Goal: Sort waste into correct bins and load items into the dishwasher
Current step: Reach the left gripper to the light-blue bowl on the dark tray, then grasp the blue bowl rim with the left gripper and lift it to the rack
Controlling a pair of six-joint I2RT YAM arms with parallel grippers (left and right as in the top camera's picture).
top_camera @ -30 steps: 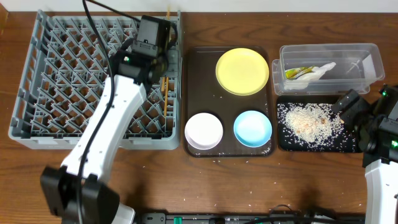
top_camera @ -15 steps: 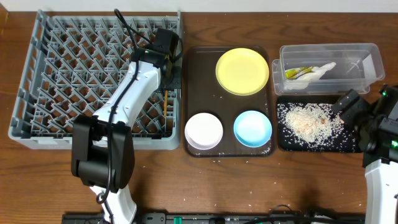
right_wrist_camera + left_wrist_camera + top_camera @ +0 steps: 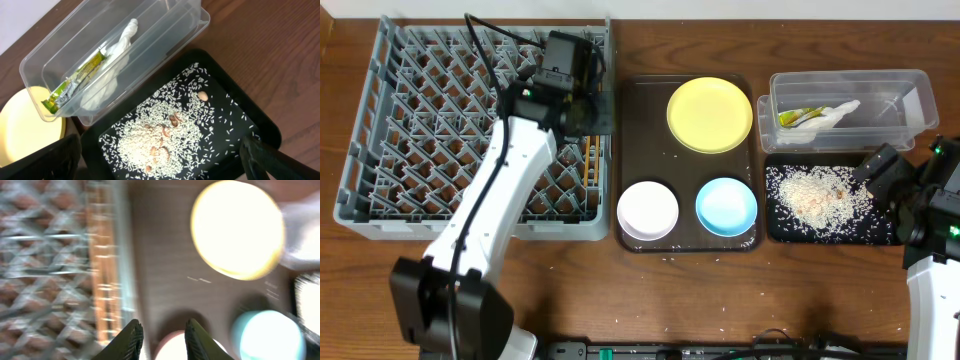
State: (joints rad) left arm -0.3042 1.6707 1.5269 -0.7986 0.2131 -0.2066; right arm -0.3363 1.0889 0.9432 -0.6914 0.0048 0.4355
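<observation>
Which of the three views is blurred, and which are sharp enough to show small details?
Left wrist view: heavily blurred; the yellow plate is an overexposed glowing smear and the dish rack lattice streaks. Right wrist view: sharp, single rice grains distinct on the black tray. Overhead view: sharp, evenly lit.

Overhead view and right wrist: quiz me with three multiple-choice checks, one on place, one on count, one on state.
1. Where is the rice? A clear tub; B black tray; C rack.
2. How many bowls are on the brown tray? A one; B two; C three.
3. The right gripper is: A open and empty; B shut on a napkin; C shut on a plate.
Answers: 1 B, the grains lie spread in that tray. 2 B, a white bowl and a blue bowl. 3 A, jaws wide apart with nothing between.
</observation>
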